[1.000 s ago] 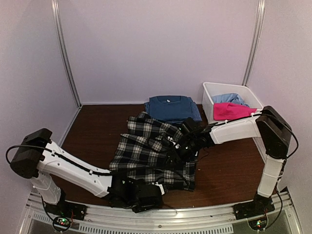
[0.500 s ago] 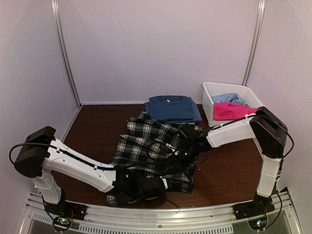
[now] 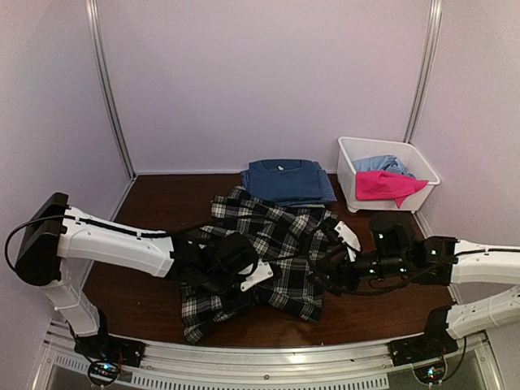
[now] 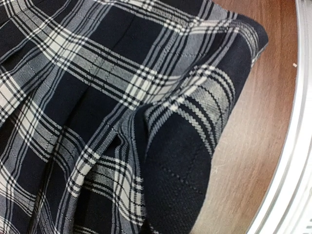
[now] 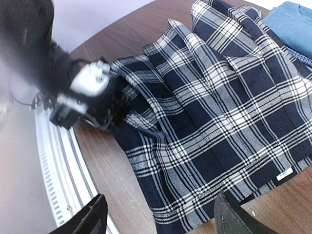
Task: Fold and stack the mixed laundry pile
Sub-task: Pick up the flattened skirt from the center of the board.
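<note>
Within the last second the two arms swap roles. The left fingers leave the near rail, travel up onto the near-left part of the plaid shirt and clamp fully closed. In the left wrist view the fingers themselves are hidden, but a bunched fold of plaid shirt rises right under the camera, so they most likely pinch a hem or corner. Meanwhile the right fingers pull back off the shirt's middle toward its right edge and spread wide. In the right wrist view the right fingers hold nothing, and the plaid shirt lies flat just ahead of them, apart from both tips.

This reads as a handover: the right side has let go, and the left now has the cloth for the next fold across the shirt.

Beyond both sets of fingers, at the far side of the surface, a dark blue T-shirt lies folded, touching the plaid shirt's far edge. Farther right of the right fingers, a pink piece and a pale blue piece wait in the white bin.
</note>
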Motion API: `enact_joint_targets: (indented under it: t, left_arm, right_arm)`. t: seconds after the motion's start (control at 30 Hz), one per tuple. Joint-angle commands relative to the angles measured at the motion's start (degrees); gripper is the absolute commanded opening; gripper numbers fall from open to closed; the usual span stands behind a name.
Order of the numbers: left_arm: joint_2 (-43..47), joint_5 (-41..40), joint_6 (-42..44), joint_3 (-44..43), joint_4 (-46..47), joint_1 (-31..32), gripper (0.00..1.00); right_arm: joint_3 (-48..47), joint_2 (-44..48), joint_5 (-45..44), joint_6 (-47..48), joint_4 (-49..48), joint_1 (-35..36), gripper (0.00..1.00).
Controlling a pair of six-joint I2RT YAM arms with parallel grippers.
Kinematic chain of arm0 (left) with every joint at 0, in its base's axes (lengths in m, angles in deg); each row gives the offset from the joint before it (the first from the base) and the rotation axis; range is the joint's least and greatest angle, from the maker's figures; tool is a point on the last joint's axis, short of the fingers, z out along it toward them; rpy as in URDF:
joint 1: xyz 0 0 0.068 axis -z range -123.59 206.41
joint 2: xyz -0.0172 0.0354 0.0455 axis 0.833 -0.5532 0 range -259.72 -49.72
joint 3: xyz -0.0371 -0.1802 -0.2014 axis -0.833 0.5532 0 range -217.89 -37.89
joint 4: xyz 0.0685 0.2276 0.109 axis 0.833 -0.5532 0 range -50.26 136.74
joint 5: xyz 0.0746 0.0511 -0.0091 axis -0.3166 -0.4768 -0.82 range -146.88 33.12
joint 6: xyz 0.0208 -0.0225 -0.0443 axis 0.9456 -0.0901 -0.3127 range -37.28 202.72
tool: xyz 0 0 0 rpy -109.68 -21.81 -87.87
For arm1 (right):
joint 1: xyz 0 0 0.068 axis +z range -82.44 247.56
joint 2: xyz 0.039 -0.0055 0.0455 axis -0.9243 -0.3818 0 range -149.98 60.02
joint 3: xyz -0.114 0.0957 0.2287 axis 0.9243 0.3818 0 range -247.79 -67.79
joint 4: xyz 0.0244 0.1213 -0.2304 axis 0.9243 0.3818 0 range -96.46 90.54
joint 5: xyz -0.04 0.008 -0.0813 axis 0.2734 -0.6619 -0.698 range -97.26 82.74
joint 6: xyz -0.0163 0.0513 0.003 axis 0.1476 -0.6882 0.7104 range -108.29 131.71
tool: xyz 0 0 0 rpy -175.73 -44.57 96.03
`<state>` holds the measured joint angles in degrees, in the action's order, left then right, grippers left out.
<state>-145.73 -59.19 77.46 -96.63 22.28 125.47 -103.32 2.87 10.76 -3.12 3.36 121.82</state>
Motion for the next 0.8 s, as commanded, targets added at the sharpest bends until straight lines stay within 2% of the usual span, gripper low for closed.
enact_joint_targets:
  t: [0.0,0.17,0.33,0.67,0.77]
  left_arm:
    - [-0.2,13.8,2.2,-5.0,-0.3,-4.5,0.04]
    - [-2.6,20.7,2.3,-7.2,-1.0,-8.1,0.06]
    - [-4.7,25.3,1.6,-8.3,-1.0,-10.5,0.07]
    - [-5.0,30.7,-0.9,-7.1,0.3,-14.9,0.09]
    - [-4.8,31.1,-0.8,-7.1,-0.1,-15.2,0.11]
  right_arm:
    - [-0.1,-3.1,-16.1,5.0,3.0,7.3,0.77]
    - [0.2,-8.9,-27.9,6.3,0.5,15.2,0.79]
    - [-0.7,-16.4,-33.1,8.3,-2.3,19.7,0.88]
    - [-6.6,-31.5,-42.3,5.8,0.9,23.7,0.88]
    - [-7.6,-33.6,-47.2,3.9,3.3,23.9,0.82]
